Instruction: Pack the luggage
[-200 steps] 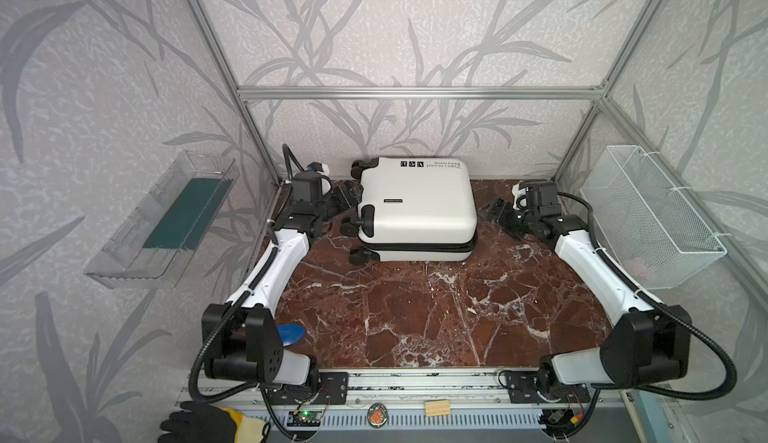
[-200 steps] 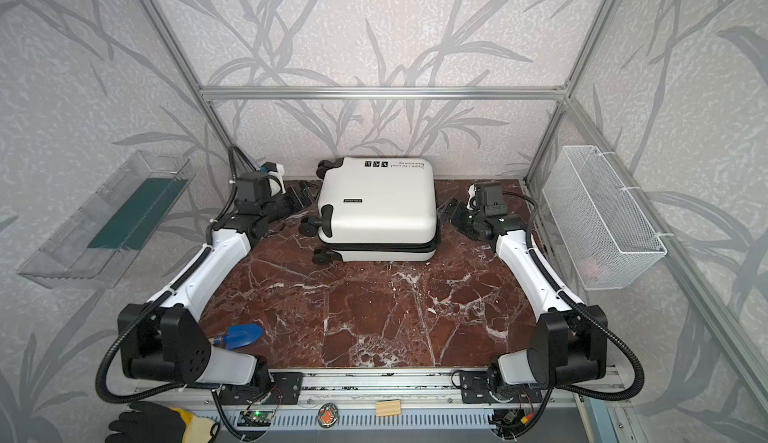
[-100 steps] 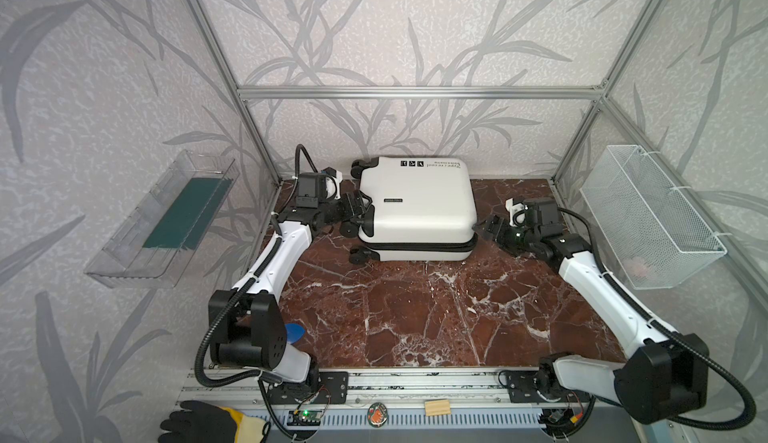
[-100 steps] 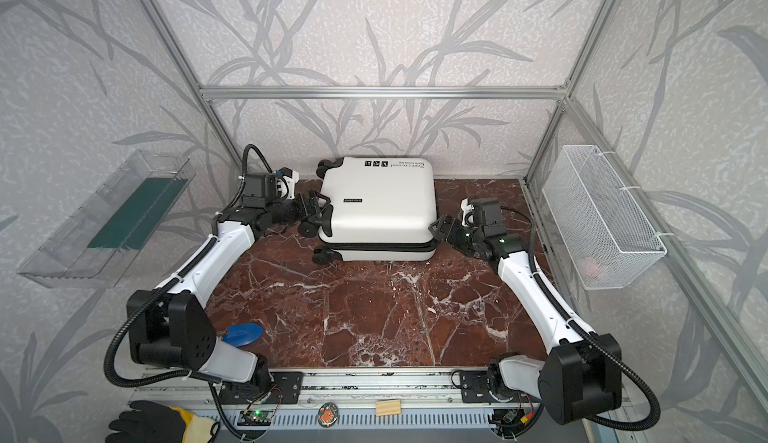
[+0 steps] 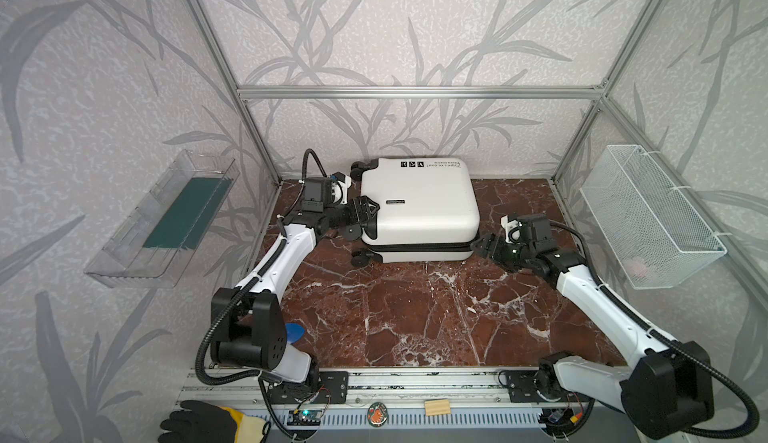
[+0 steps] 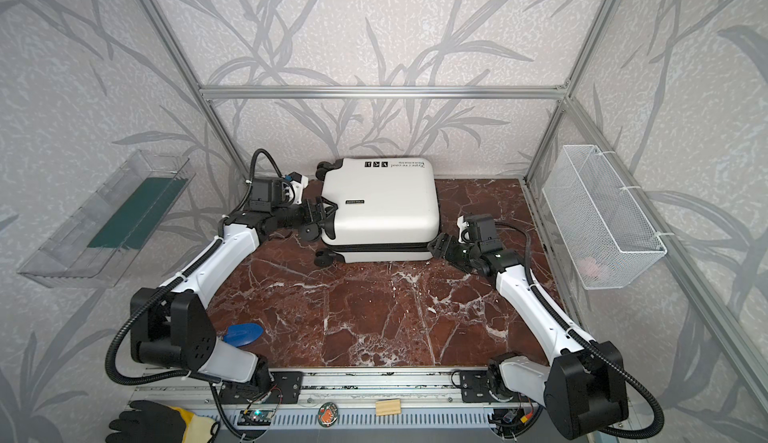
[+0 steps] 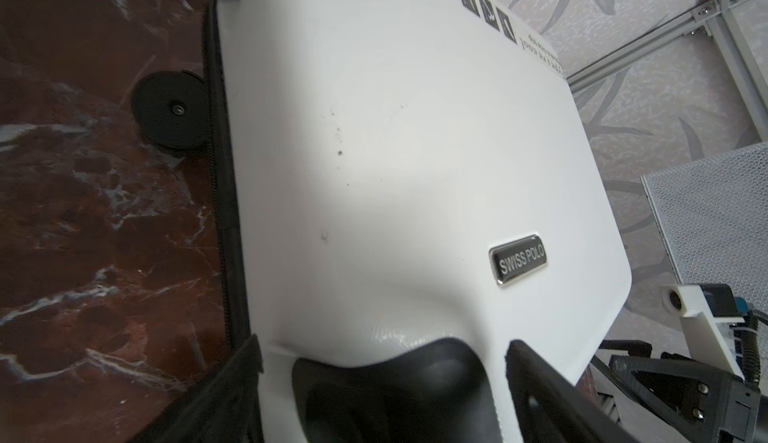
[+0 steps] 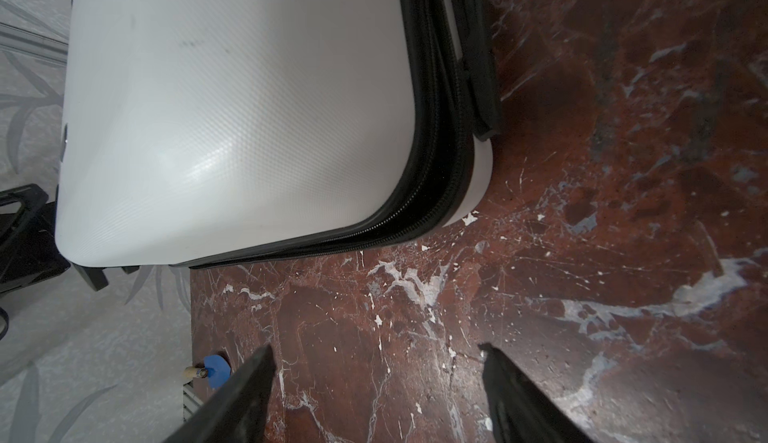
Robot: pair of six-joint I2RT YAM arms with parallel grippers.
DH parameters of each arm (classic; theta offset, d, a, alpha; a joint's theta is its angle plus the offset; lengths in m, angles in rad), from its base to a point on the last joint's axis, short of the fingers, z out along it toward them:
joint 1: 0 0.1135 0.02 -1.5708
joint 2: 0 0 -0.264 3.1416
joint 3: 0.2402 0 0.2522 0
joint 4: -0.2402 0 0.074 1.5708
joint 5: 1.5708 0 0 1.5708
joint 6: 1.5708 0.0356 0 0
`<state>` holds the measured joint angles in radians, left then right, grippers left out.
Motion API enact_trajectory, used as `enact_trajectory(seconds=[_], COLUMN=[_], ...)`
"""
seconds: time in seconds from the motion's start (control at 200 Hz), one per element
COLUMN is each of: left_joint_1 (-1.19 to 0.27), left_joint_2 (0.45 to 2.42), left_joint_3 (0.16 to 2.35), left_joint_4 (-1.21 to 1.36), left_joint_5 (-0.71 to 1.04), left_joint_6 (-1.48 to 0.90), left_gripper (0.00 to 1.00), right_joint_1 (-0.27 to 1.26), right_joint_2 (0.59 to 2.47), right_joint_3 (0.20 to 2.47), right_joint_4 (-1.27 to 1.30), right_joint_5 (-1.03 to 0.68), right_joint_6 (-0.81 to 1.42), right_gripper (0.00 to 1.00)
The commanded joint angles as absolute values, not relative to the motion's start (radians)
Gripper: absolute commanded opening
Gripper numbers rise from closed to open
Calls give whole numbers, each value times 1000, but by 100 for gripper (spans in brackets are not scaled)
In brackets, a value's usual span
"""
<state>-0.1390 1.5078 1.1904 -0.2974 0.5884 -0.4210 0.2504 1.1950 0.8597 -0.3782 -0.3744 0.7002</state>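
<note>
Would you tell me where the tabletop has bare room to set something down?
Bare: the marble between the luggage and the front rail. Crowded: the luggage's ends, where the left gripper and right gripper sit, and the blue object front-left.

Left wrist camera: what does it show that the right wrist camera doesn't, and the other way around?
Only left wrist: the SWISS POLO badge, the printed icons and the white mesh basket. Only right wrist: a black handle on the side of the luggage and a blue object at the edge of the table. Both: the white luggage shell, its black zipper seam and the marbled table.
</note>
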Motion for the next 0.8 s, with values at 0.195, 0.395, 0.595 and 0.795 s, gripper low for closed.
enact_trajectory(seconds=[0.195, 0.395, 0.595, 0.795], left_joint_1=[-314, -427, -453, -367], left_joint_2=[1431, 1417, 1389, 1381], left_joint_3=[1081, 1100, 1218, 1290], left_joint_4=[-229, -165, -279, -345], left_joint_5=[599, 588, 488, 342], left_joint_6=[-527, -591, -502, -457], left_gripper=[94, 94, 94, 96], right_joint_1=[164, 62, -37, -69], right_joint_2=[1226, 1224, 1224, 1302], right_joint_3=[858, 875, 876, 888], right_joint_4=[-352, -397, -430, -379], right_joint_5=[-354, -322, -252, -201], right_joint_6=[695, 680, 691, 718], right_gripper=[59, 53, 50, 49])
